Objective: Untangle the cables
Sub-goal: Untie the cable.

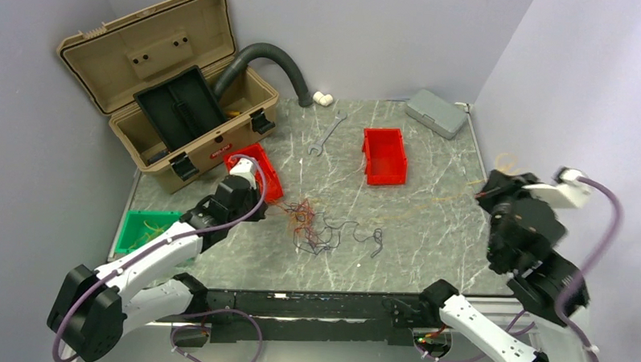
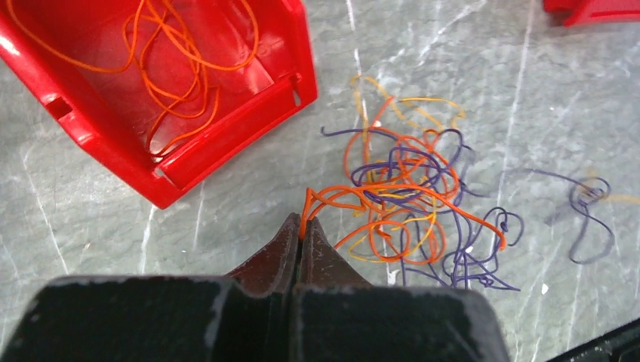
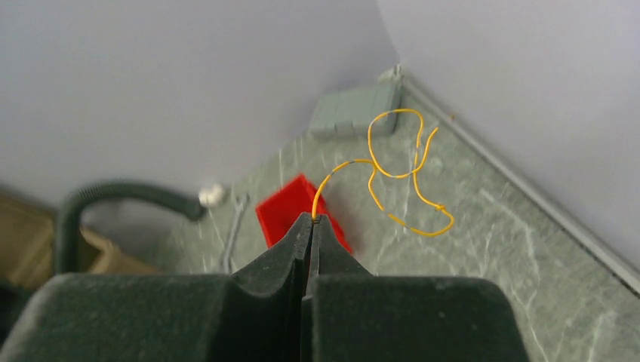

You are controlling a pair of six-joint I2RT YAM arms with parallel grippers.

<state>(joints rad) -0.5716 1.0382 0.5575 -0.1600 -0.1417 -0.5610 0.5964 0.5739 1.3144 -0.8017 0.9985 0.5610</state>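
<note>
Loosely knotted cables (image 2: 400, 204), orange, yellow, purple

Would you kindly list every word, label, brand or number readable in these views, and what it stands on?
No text can be read.
Red label on the front of the tan toolbox: pale lettering, too small to read.
Nothing written shows elsewhere in any view.
</note>
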